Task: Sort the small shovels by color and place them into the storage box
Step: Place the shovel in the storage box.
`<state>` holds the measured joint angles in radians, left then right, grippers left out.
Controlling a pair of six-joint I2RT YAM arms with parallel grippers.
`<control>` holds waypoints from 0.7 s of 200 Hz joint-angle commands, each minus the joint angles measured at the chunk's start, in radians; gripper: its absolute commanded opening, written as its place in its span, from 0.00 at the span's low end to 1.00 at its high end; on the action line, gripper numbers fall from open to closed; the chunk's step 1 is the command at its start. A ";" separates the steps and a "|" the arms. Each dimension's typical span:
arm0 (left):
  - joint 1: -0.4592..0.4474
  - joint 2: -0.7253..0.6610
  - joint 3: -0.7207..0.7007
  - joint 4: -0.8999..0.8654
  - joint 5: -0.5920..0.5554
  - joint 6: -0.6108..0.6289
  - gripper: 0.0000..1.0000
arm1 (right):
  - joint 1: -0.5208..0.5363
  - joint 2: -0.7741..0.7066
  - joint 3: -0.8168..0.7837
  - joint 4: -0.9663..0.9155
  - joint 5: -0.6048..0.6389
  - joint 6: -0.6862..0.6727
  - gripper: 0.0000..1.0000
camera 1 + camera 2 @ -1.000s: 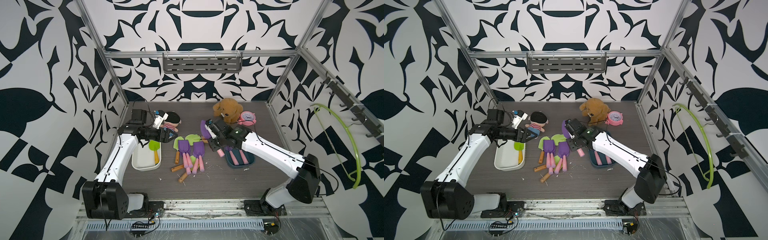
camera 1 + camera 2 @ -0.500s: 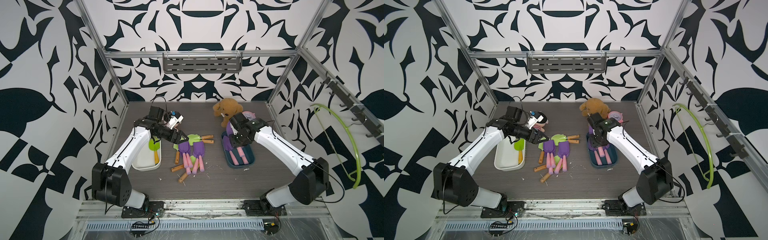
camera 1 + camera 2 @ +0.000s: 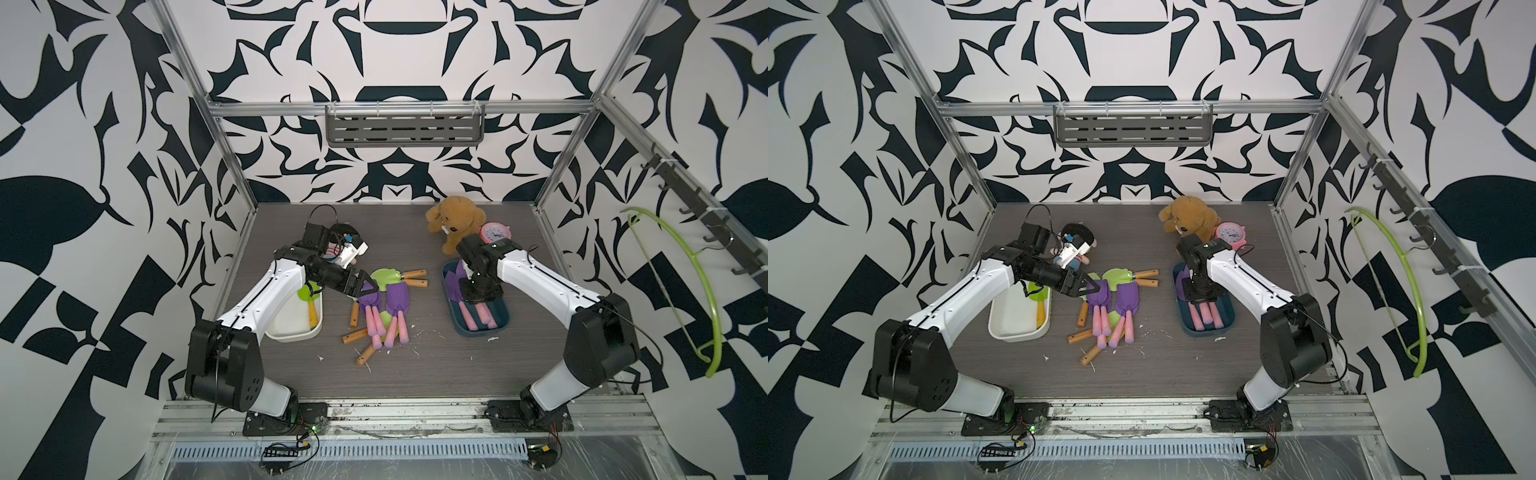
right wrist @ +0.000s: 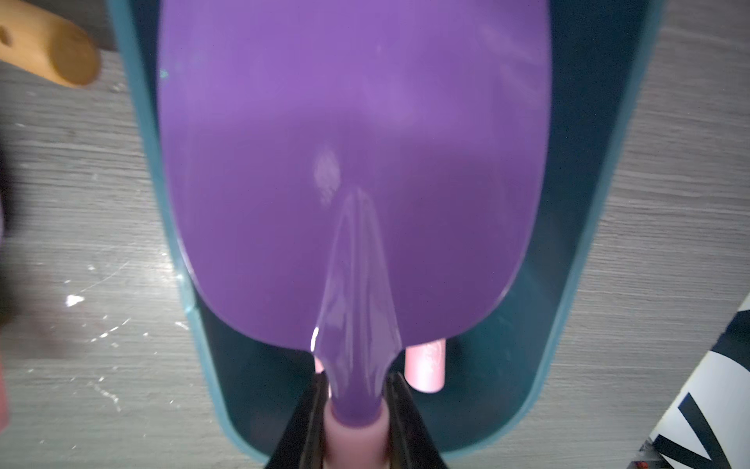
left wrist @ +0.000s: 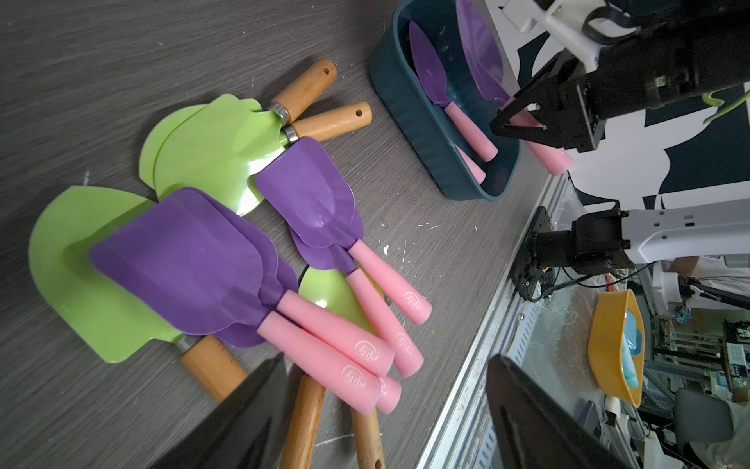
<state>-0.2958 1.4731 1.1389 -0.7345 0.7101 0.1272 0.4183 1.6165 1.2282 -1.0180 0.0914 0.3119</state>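
Note:
A heap of small shovels (image 3: 382,307) lies mid-table, purple blades with pink handles (image 5: 324,341) across green blades with wooden handles (image 5: 219,146). My left gripper (image 3: 368,286) (image 5: 385,361) hovers open at the heap's left edge, holding nothing. My right gripper (image 3: 478,291) (image 4: 355,390) is shut on the neck of a purple shovel (image 4: 353,142), held over the dark blue storage box (image 3: 505,322) (image 4: 146,122). That box holds other purple shovels with pink handles. A white storage box (image 3: 291,332) at the left holds a green shovel (image 3: 307,293) with a yellow handle.
A brown teddy bear (image 3: 455,220) and a pink clock (image 3: 494,235) sit behind the blue box. A doll (image 3: 1079,241) lies behind my left wrist. A green hanger (image 3: 681,282) hangs on the right wall. White crumbs dot the table near the heap.
My right arm carried the purple shovel from the heap over to the blue box. My left arm shifted a little and sank lower at the heap's left edge.

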 commanded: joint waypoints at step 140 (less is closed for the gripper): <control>0.037 -0.051 -0.060 0.018 0.029 -0.009 0.84 | -0.022 0.200 0.008 0.134 0.119 -0.028 0.25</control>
<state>-0.2672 1.4425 1.1007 -0.7181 0.7166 0.1226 0.4049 1.8400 1.2232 -0.8959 0.1703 0.2874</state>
